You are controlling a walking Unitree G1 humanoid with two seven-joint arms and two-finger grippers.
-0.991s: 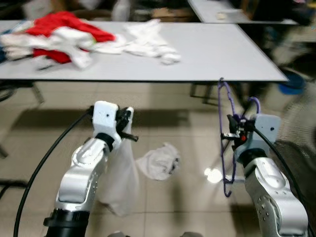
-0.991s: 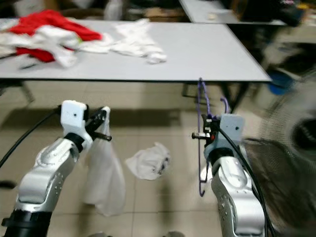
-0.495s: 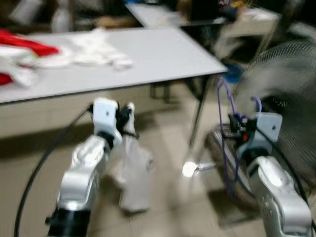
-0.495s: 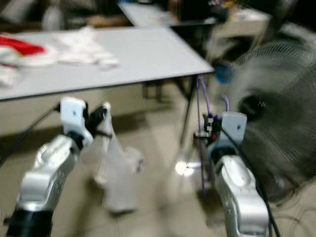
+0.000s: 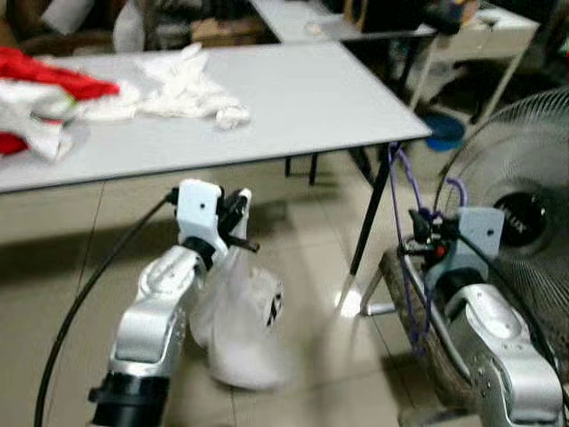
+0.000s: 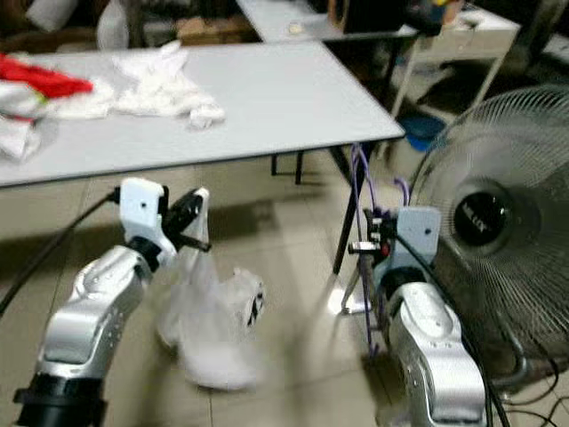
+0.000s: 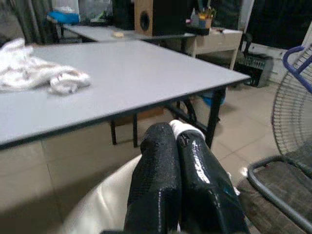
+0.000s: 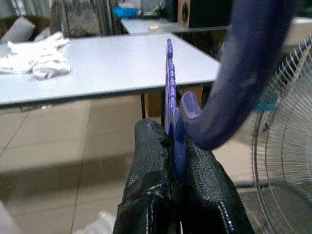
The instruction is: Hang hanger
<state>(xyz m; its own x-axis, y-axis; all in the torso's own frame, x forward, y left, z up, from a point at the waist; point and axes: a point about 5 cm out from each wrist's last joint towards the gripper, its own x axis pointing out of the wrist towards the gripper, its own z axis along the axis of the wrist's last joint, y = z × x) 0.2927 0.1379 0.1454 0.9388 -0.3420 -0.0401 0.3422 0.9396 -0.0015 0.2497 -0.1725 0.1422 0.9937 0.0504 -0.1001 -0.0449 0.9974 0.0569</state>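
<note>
Purple hanger [image 5: 402,240] is hanging edge-on in the right gripper [image 5: 418,242], off at about three o'clock in the head view, with its thin frame running from up near the table's corner down toward the floor. The two black fingers [image 8: 151,195] are pressing together on the hanger's flat purple bar, and in the right wrist view the curved hook is looping large and blurred just above the grip. Over at nine o'clock, the left gripper [image 5: 238,218] is pinching tight on a white garment [image 5: 238,325], which is drooping below the silver arm in a loose bundle almost to the tiled floor [image 5: 302,222]. In the left wrist view its fingers [image 7: 158,180] are sitting flush against each other with a twist of white cloth poking out at the tips. Straight ahead at twelve o'clock, the grey table [image 5: 293,98] is stretching across the scene, carrying a heap of white clothes [image 5: 191,84] and, further toward ten o'clock, a red and white pile [image 5: 49,98]. At two to three o'clock, a standing fan [image 6: 493,231] with a round wire guard is standing just beside the right arm, close behind the hanger. Second table [image 6: 293,18] is sitting further back.
</note>
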